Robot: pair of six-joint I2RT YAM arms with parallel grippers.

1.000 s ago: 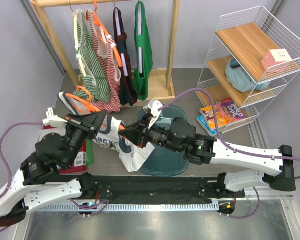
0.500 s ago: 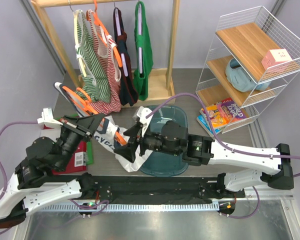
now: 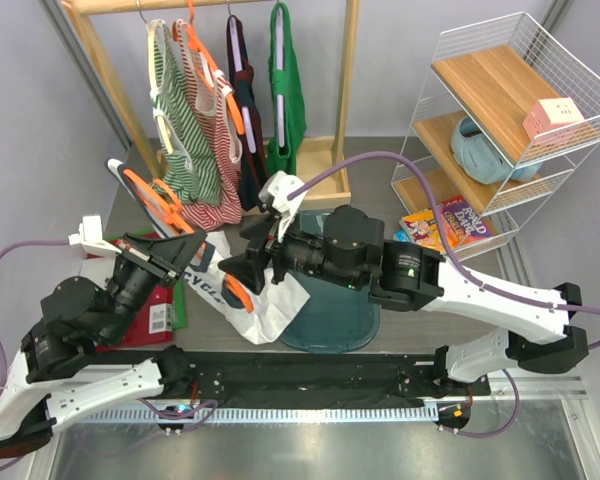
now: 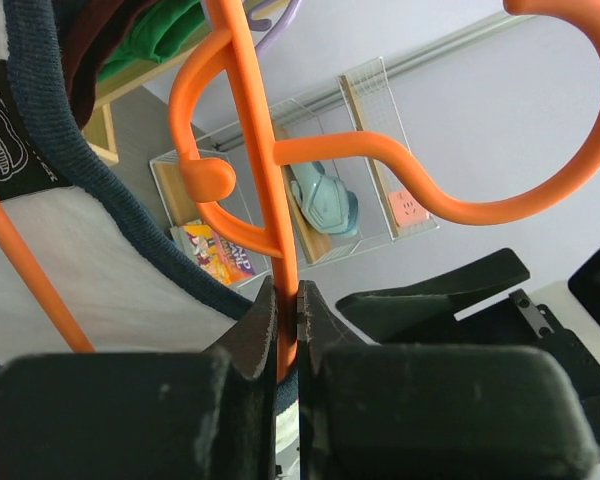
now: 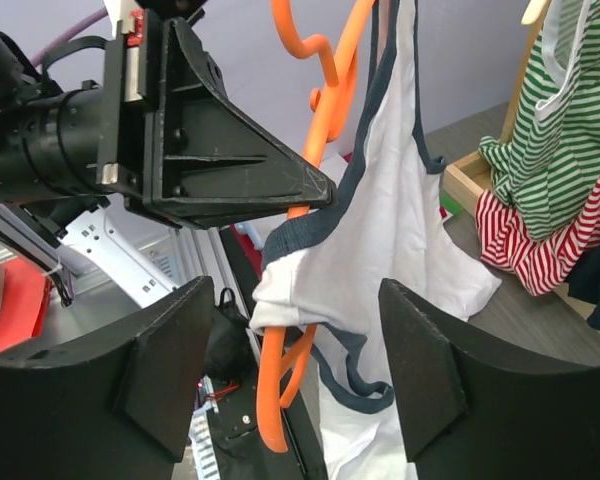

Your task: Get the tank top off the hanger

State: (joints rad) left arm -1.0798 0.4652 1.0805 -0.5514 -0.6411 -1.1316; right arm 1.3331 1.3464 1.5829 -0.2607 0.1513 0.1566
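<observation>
Left gripper [image 4: 285,300] is clamped hard on the orange hanger [image 4: 263,190], jaws pinching its thin straight bar just under the hook's curl and holding it up off the desk [image 3: 375,155]. Draped on that hanger is the white tank top [image 5: 405,200], navy trim showing, one shoulder bunched on the bar. Right gripper [image 5: 295,340] is spread wide, fingers either side of the hanger's lower end and the bunched fabric, with gaps visible on both sides. Beyond, striped tops [image 3: 195,140] hang on the wooden rack [image 3: 345,90].
</observation>
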